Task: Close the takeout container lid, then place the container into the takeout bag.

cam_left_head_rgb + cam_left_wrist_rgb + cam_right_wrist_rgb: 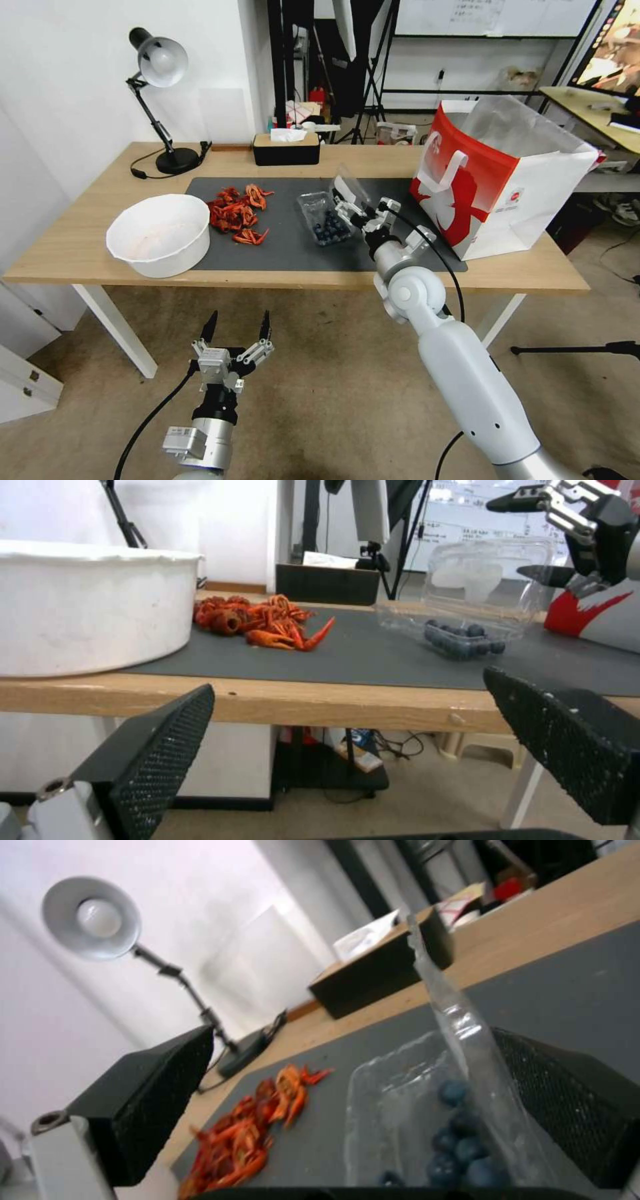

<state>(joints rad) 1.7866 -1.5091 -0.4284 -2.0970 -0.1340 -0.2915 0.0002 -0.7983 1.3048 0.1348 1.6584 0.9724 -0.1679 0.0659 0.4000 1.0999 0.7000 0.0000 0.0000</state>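
The large boxy red-and-white takeout bag (pixel 497 183) stands open and apparently empty at the table's right end, so bagging is not yet done. On the dark mat just left of it lies the small clear plastic takeout container (pixel 325 220), dark blueberries in its tray. Its clear hinged lid (pixel 348 184) stands upright, unclosed. The right gripper (pixel 360 212) sits at the lid, fingers apart either side of it. The left gripper (pixel 237 328) hangs in front of the table, fingers spread, holding nothing.
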